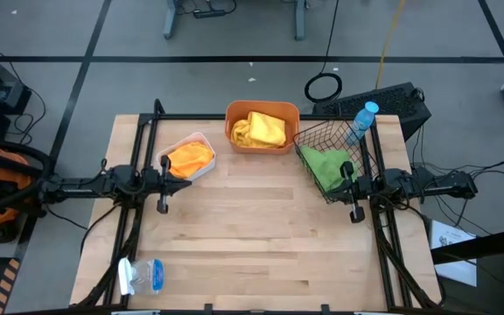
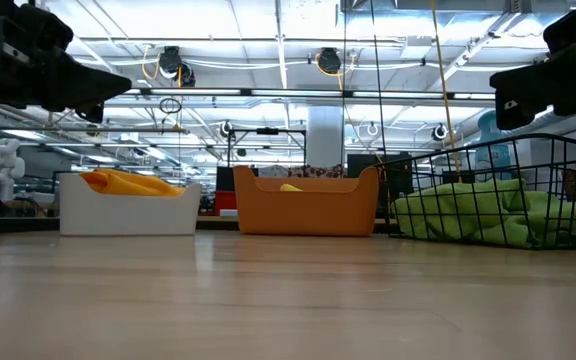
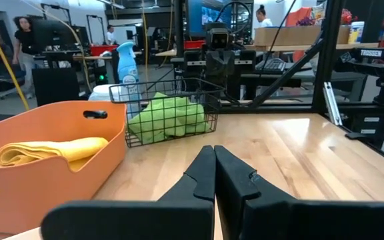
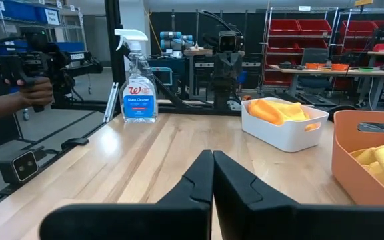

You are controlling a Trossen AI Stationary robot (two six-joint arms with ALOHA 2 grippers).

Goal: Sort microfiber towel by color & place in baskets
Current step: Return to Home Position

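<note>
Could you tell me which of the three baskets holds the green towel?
The black wire basket, beside the right hand; the orange tub holds yellow, the white tray orange.

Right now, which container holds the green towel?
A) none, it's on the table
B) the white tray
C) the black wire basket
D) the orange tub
C: the green towel lies inside the black wire basket; the orange tub holds a yellow towel and the white tray an orange towel.

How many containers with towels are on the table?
3: white tray at left with orange towel, orange tub in the middle with yellow towel, black wire basket at right with green towel. None seems hidden.
</note>
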